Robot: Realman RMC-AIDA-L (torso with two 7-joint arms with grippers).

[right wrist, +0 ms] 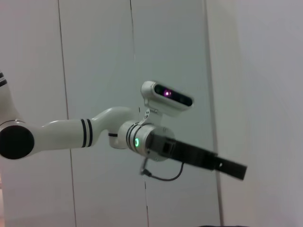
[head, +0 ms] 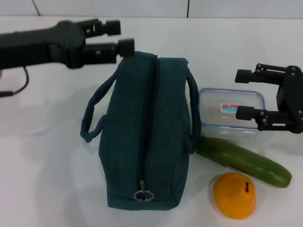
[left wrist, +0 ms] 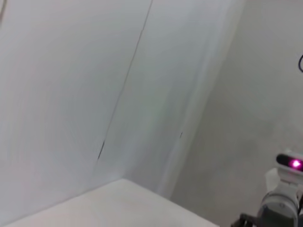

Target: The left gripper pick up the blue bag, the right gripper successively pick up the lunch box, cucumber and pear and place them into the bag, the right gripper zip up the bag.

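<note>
Left hand hangs over the white bench beside the far top corner of the blue bag, its two fingers spread and holding nothing. Standing upright mid-bench, the bag has its zipper open and the ring pull at the near end. To its right lie the lunch box, the cucumber in front of it, then the pear. Right hand hovers above the lunch box, fingers parted, empty.

White table spans whole field; pale panelled wall with dark seams at 12 o'clock.
</note>
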